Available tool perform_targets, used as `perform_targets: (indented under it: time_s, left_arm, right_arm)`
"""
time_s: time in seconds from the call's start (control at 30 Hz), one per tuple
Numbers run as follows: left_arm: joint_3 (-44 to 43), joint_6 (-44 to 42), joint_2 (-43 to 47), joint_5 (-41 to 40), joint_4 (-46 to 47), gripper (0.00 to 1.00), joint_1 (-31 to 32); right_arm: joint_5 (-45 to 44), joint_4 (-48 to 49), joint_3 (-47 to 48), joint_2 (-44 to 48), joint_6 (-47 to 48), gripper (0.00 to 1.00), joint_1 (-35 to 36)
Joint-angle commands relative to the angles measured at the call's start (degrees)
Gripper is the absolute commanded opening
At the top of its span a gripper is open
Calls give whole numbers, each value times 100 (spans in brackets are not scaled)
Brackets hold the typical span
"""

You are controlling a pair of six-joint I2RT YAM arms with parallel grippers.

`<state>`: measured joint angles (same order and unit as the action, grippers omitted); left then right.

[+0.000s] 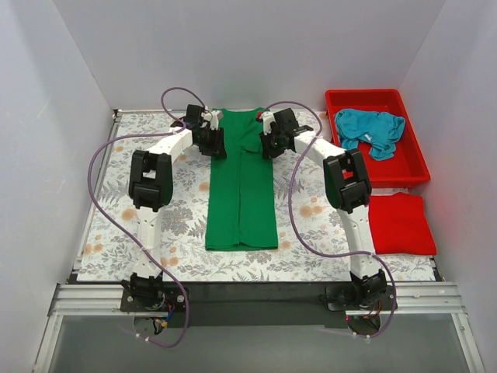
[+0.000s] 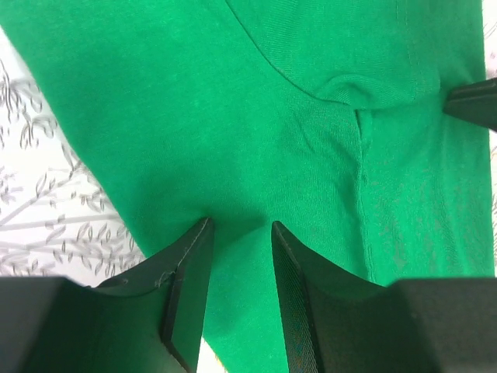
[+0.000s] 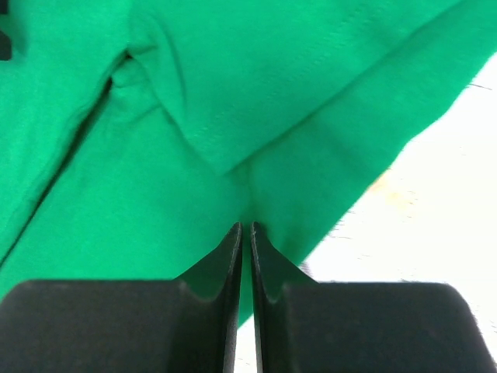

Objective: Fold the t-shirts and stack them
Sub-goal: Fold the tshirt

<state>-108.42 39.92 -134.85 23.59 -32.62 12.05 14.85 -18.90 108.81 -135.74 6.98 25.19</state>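
Note:
The bright green t-shirt (image 1: 242, 194) lies on the floral table cover as a long narrow strip, its collar end at the far side. Both grippers are at that far end. My left gripper (image 1: 216, 142) is on the shirt's left edge; in the left wrist view (image 2: 241, 227) its jaws stand apart with green fabric (image 2: 272, 116) lying between them. My right gripper (image 1: 266, 144) is on the right edge; in the right wrist view (image 3: 246, 227) its jaws are pressed together over the green fabric (image 3: 194, 78), holding nothing. The teal blue t-shirt (image 1: 371, 130) lies crumpled in the tub.
A red plastic tub (image 1: 413, 167) stands at the far right. A folded red cloth (image 1: 400, 224) lies in front of it. The floral table cover (image 1: 178, 233) is bounded by white walls on three sides. The other gripper's finger (image 2: 474, 101) shows at the left wrist view's right edge.

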Motion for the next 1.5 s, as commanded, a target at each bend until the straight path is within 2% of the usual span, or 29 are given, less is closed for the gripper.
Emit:
perform_targets:
  time_s: [0.0,0.2,0.4,0.47,0.53,0.57,0.6,0.67,0.7,0.73,0.77,0.87,0.93,1.0,1.03,1.13,1.17,1.2,1.27,1.4,1.47]
  left_arm:
    - [-179,33,-323,-118,-34,35,-10]
    - [-425,112,-472,-14,-60,36,-10]
    - [-496,209,106,365,-16,41,-10]
    - [-504,218,607,522,-60,45,-10]
    - [-444,131,1002,716,-121,57,-10]
    - [-373,86,1457,882,-130,68,-10]
    - [-129,-27,1757,910,-87,83,-10]
    - [241,-142,2677,893,158,86,-19]
    - [738,-177,2979,892,290,87,-19]
    - [944,-317,3251,936,405,87,-19]
    - [1163,-431,3794,980,545,87,-19]
    - [1946,-862,4526,1112,862,88,-10]
    - [2376,-1056,5072,1086,907,88,-1]
    - [2588,-1484,5501,1216,513,88,7]
    - [2807,-1774,5635,1366,285,88,7]
    - [3483,-2856,6416,1885,-419,89,7]
    - [4112,-3154,6653,1947,-464,88,7]
    - [4388,-3366,6864,2034,-491,88,7]
    - [5195,-4129,7454,2333,-849,89,16]
    - [6408,-5228,8122,2536,-939,84,78]
    - [6850,-5380,8263,2501,-808,82,156]
  right_arm:
    - [-378,0,52,-189,66,14,-190]
    - [-18,44,219,-155,207,17,-269]
    - [333,70,342,565,619,28,-313]
    - [483,53,211,1116,874,37,-330]
    - [685,53,-69,1557,1137,48,-348]
    - [729,44,-193,2029,1217,52,-357]
    - [878,44,-316,2269,1313,56,-357]
    - [1054,61,-736,2996,1585,73,-366]
    - [1203,70,-852,3227,1674,83,-357]
    - [1248,70,-992,3430,1762,97,-366]
    - [1283,70,-1220,3841,1989,98,-348]
    - [1327,53,-1486,4564,2088,98,-339]
    - [1651,-226,-1740,4915,2595,98,-339]
    - [1749,-578,-1898,5329,2903,98,-182]
    - [1775,-1067,-1969,5426,3001,98,-120]
    - [1356,-1782,-2530,5943,3519,98,494]
    - [1180,-1854,-2741,6058,3677,98,965]
    - [769,-1872,-3030,6164,3766,98,1231]
    - [528,-1977,-3777,6410,3942,98,1967]
    - [475,-1620,-4912,6534,3890,95,2683]
    - [440,-1337,-5431,6482,3846,89,2894]
